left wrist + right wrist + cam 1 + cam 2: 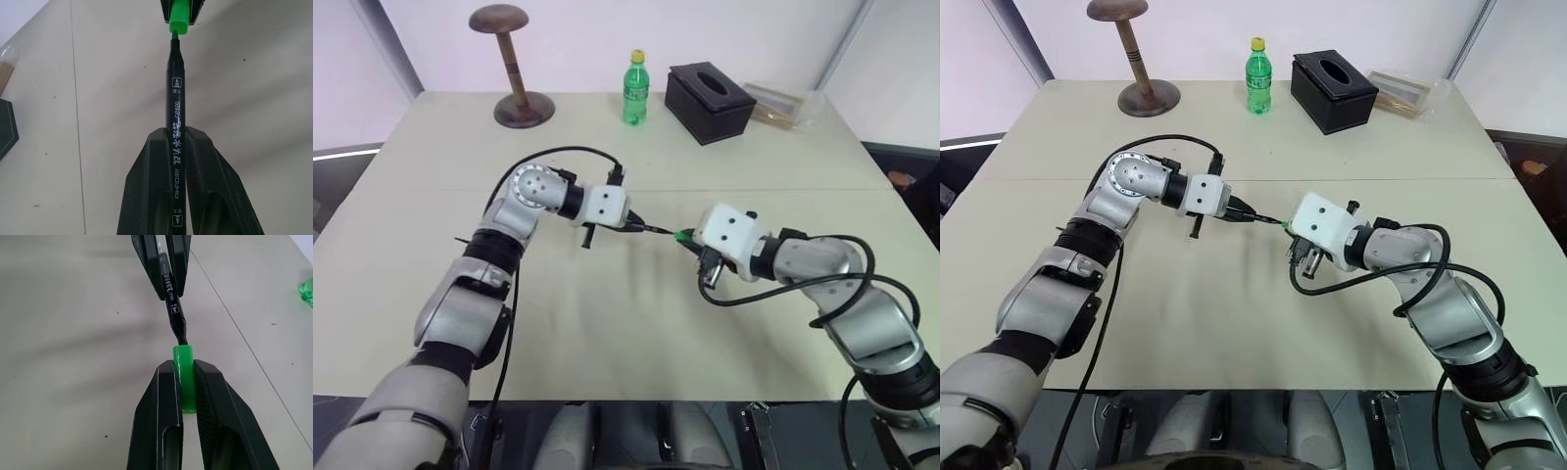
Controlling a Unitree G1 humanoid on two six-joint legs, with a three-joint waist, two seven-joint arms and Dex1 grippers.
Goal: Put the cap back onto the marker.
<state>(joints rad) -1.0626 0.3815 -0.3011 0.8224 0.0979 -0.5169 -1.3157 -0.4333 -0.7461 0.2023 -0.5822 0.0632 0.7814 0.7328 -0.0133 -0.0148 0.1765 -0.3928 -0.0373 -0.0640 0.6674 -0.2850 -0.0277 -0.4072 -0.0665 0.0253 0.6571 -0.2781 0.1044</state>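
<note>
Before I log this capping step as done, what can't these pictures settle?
- Marker tip: visible at the rim of the cap mouth in the left wrist view, but whether it has gone in at all is unclear.
- Marker's rear end: covered by the left gripper.

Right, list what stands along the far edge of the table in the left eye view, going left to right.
Wooden stand → green bottle → black tissue box → clear packet.
</note>
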